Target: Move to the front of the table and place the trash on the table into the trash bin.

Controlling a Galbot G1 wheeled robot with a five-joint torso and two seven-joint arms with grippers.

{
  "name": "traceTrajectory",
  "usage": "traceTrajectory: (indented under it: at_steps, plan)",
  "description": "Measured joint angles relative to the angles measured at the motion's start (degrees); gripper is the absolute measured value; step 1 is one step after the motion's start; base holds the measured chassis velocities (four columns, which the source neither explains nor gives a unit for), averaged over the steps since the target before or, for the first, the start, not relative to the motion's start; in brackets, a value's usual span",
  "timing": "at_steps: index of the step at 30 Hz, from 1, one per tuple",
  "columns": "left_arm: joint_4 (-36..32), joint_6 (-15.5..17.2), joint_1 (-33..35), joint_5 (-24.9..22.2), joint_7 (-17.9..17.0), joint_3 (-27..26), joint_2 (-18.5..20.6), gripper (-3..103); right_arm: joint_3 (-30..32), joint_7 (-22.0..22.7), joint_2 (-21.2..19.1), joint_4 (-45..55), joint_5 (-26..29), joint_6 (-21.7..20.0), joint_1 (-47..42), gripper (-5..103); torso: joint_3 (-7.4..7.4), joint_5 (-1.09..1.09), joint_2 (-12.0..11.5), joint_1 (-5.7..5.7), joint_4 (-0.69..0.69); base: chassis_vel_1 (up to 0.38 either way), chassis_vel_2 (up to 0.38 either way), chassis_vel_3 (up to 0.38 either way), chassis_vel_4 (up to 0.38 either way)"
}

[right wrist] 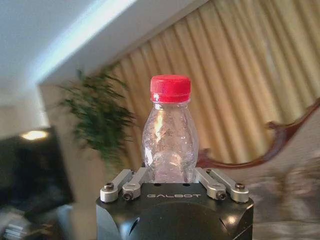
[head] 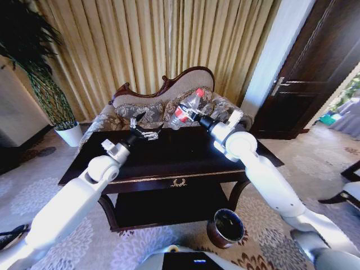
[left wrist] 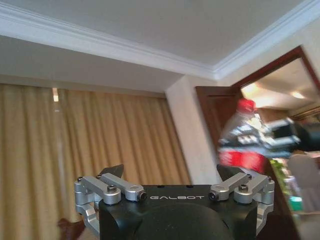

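Two grippers up over the table's [head: 185, 169] far edge: right gripper [head: 190, 114] pinching the bottle [head: 186, 108] between its fingers, left gripper [head: 147, 130] spread, empty.

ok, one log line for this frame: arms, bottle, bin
right gripper: shut on bottle, raised over table | left gripper: open, empty, above table | trash bin: on floor, front-right
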Motion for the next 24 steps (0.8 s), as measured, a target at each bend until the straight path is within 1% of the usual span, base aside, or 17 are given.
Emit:
traceTrajectory:
  at_steps: [1, 2, 5, 6, 7, 9, 10, 12, 13, 15, 16, 17, 18, 20, 21, 23, 24]
  plan:
    - [-0.4, 0.5, 0.7, -0.3, -0.7, -1.3, 0.3, 100, 0.0, 1.0, -0.3, -0.4, -1.7, 0.0, -0.3, 25, 0.0, 0.0, 0.0, 0.0, 0.0, 0.0, 0.0, 0.0, 0.0]
    - [-0.4, 0.5, 0.7, -0.3, -0.7, -1.3, 0.3, 100, 0.0, 1.0, -0.3, -0.4, -1.7, 0.0, -0.3, 25, 0.0, 0.0, 0.0, 0.0, 0.0, 0.0, 0.0, 0.0, 0.0]
    - [-1.8, 3.1, 3.6, -1.2, -3.9, -6.5, 1.7, 100, 0.6, 5.7, -1.5, -1.5, -5.4, 0.0, -1.5, 25, 0.01, 0.01, 0.0, 0.0, 0.0, 0.0, 0.0, 0.0, 0.0]
    - [-2.1, 3.8, 4.5, -1.3, -5.0, -8.2, 2.0, 100, 1.0, 6.6, -1.9, -1.7, -6.3, 0.0, -1.9, 25, 0.0, 0.01, 0.0, 0.0, 0.0, 0.0, 0.0, 0.0, 0.0]
    - [-2.1, 3.8, 4.5, -1.3, -5.0, -8.2, 2.0, 100, 1.0, 6.6, -1.9, -1.7, -6.3, 0.0, -1.9, 25, 0.0, 0.01, 0.0, 0.0, 0.0, 0.0, 0.0, 0.0, 0.0]
    - [-2.5, 6.5, 7.2, -2.2, -8.5, -14.0, 3.0, 100, 2.1, 8.1, -3.7, -2.5, -10.7, 0.0, -3.1, 25, 0.0, 0.0, 0.0, 0.0, 0.0, 0.0, 0.0, 0.0, 0.0]
    - [-2.5, 6.5, 7.2, -2.2, -8.5, -14.0, 3.0, 100, 2.1, 8.1, -3.7, -2.5, -10.7, 0.0, -3.1, 25, 0.0, 0.0, 0.0, 0.0, 0.0, 0.0, 0.0, 0.0, 0.0]
    - [-2.0, 8.9, 9.0, -4.3, -11.6, -19.4, 3.8, 100, 3.5, 9.1, -5.6, -3.0, -15.6, -0.1, -4.6, 25, 0.0, 0.01, 0.0, 0.0, 0.0, 0.0, 0.0, 0.0, 0.0]
    - [-2.0, 8.9, 9.0, -4.3, -11.6, -19.4, 3.8, 100, 3.5, 9.1, -5.6, -3.0, -15.6, -0.1, -4.6, 25, 0.0, 0.01, 0.0, 0.0, 0.0, 0.0, 0.0, 0.0, 0.0]
    - [-0.9, 11.1, 11.2, -7.1, -14.5, -24.5, 4.7, 100, 5.4, 10.9, -7.1, -2.8, -18.5, -0.2, -6.9, 25, 0.0, 0.01, 0.0, 0.0, 0.0, 0.0, 0.0, 0.0, 0.0]
    - [-0.5, 12.1, 12.4, -9.3, -15.6, -26.7, 5.1, 100, 6.3, 12.1, -7.7, -2.6, -19.8, -0.2, -8.3, 25, 0.0, 0.01, 0.0, 0.0, -0.01, 0.0, 0.0, 0.0, 0.0]
    - [-0.5, 12.1, 12.4, -9.3, -15.6, -26.7, 5.1, 100, 6.3, 12.1, -7.7, -2.6, -19.8, -0.2, -8.3, 25, 0.0, 0.01, 0.0, 0.0, -0.01, 0.0, 0.0, 0.0, 0.0]
    - [-0.2, 13.1, 13.7, -11.2, -17.2, -28.5, 5.2, 100, 7.2, 13.2, -8.2, -2.2, -20.8, -0.2, -9.7, 25, 0.0, 0.01, 0.0, 0.0, -0.01, 0.0, 0.0, 0.0, 0.0]
    - [0.7, 14.0, 16.6, -12.5, -19.5, -32.0, 4.8, 100, 9.3, 15.3, -8.8, -1.3, -22.2, -0.2, -12.4, 25, 0.0, 0.01, 0.0, 0.0, -0.01, 0.0, 0.0, 0.0, 0.0]
    - [0.7, 14.0, 16.6, -12.5, -19.5, -32.0, 4.8, 100, 9.3, 15.3, -8.8, -1.3, -22.2, -0.2, -12.4, 25, 0.0, 0.01, 0.0, 0.0, -0.01, 0.0, 0.0, 0.0, 0.0]
    - [1.1, 14.6, 19.8, -12.5, -20.2, -35.1, 3.7, 100, 11.8, 16.4, -8.9, -0.2, -22.6, -0.2, -14.8, 25, 0.0, 0.01, 0.0, 0.0, 0.0, 0.0, 0.0, 0.0, 0.0]
    - [1.1, 14.6, 19.8, -12.5, -20.2, -35.1, 3.7, 100, 11.8, 16.4, -8.9, -0.2, -22.6, -0.2, -14.8, 25, 0.0, 0.01, 0.0, 0.0, 0.0, 0.0, 0.0, 0.0, 0.0]
